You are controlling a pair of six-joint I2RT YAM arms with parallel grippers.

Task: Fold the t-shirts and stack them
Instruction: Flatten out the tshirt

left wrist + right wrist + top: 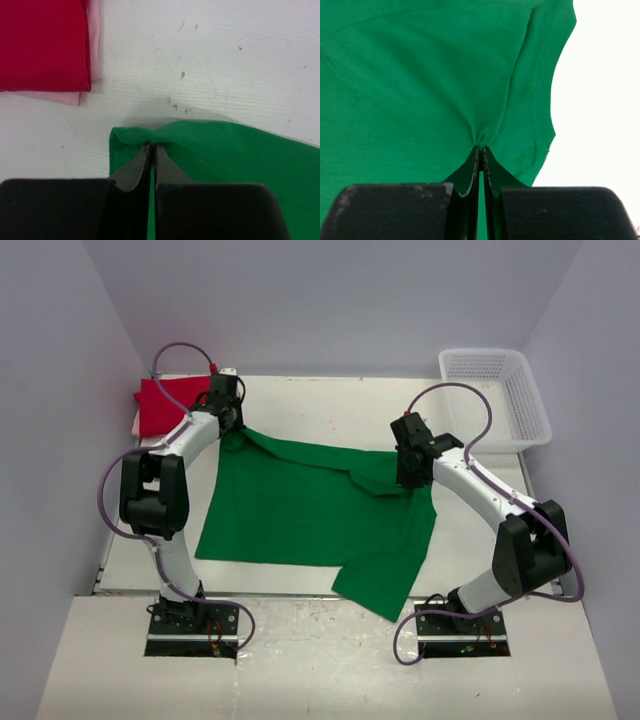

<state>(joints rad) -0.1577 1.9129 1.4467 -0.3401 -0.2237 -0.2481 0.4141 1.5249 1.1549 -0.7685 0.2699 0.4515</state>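
Note:
The bright green t-shirt [310,515] lies spread across the middle of the table, its near right part hanging over the front edge. My left gripper [232,426] is shut on the shirt's far left corner [150,137]. My right gripper [410,478] is shut on a pinch of green cloth [481,140] at the shirt's far right, beside a sleeve [540,115]. The red t-shirt [168,405] lies folded at the far left on the folded pale pink t-shirt [137,425]; both show in the left wrist view, red [42,42] over pink [95,45].
A white plastic mesh basket [495,395] stands at the far right corner. Grey walls close in the table on the left, back and right. Bare white tabletop [215,55] lies beyond the green shirt.

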